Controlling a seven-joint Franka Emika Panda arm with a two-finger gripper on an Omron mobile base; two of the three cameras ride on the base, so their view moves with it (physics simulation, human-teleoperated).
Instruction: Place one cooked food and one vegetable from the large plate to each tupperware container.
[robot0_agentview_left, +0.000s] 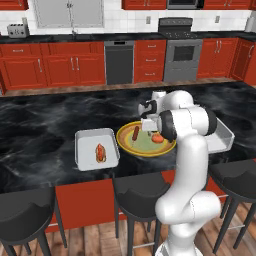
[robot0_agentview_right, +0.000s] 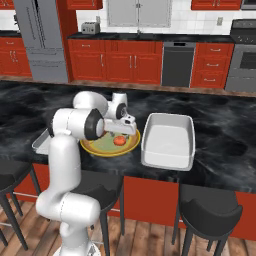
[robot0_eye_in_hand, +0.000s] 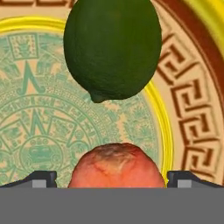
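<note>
Tool (robot0_eye_in_hand: 112, 177) open astride tomato (robot0_eye_in_hand: 116, 166), its base cut off.

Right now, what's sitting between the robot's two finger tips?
In the hand view, a red tomato sits between the open gripper finger tips, resting on the plate. A green avocado lies beyond it.

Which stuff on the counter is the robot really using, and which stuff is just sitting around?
For the job:
- large plate
- small tupperware, with a hot dog in it
- big tupperware
- red tomato, sitting between the open pincer tips
- green avocado
- sausage

Just lying about:
- toaster
- black stools
</note>
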